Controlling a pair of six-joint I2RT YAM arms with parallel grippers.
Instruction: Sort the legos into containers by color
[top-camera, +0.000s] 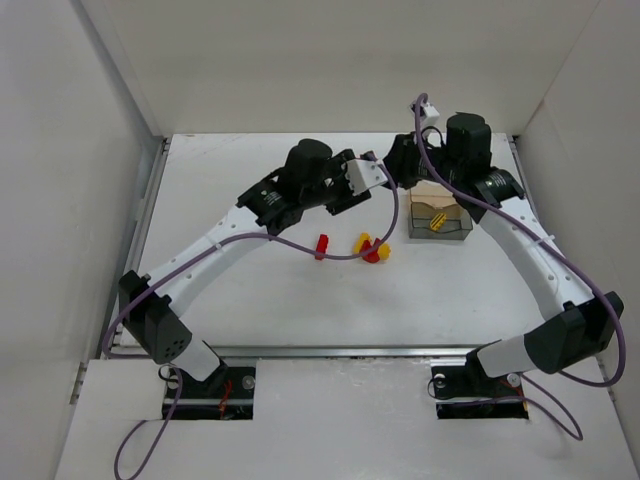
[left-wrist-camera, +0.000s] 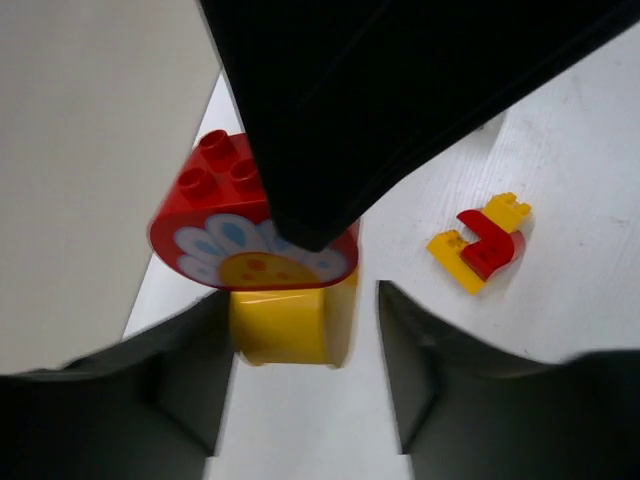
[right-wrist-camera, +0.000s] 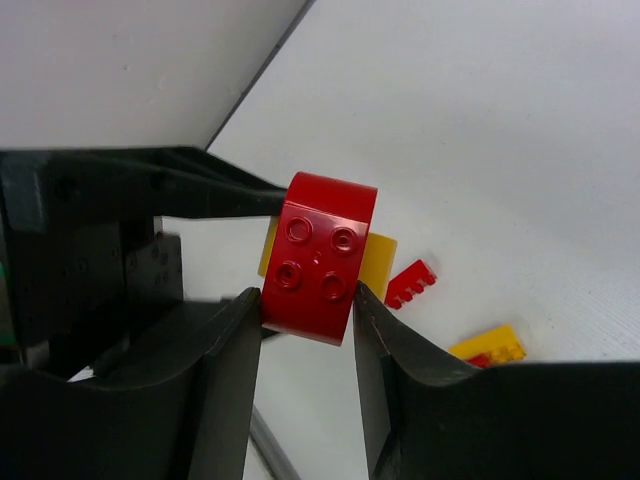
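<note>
the two arms meet in mid-air just off the far corner of the containers (top-camera: 438, 236), on the left arm's side, and between them hangs one stacked pair of legos: a red flower-printed brick (left-wrist-camera: 230, 225) pressed onto a yellow brick (left-wrist-camera: 285, 325). the right gripper (right-wrist-camera: 307, 295) is pinched narrow on the red brick, both of its fingers against the brick's sides. the left gripper (left-wrist-camera: 305, 290) brackets the yellow one. one finger lies against it, but a sliver of light shows at the other, so i can't tell whether it has really clamped. to my eye they hold it this way to pull the two colours apart, since a stuck pair can't go into either tub as it is, and doing it up off the table gives both sets of fingers room.

the containers sit as one small box, a beige half on the far side and a greyish half nearer the arm bases. a yellow piece (top-camera: 437, 222) lies inside, seemingly in the greyish half. on the table beside the containers, toward the left arm, wait a red-and-yellow clump (top-camera: 373, 248) and, further out the same way, a loose red lego (top-camera: 321, 245). neither has been sorted.

the table (top-camera: 280, 310) is matt white and a little grainy, so the bricks stand out sharply. plain white walls (top-camera: 300, 60) box it in beyond the containers and on both sides. a purple cable (top-camera: 290, 243) sags from the left arm, low over the loose red lego.
</note>
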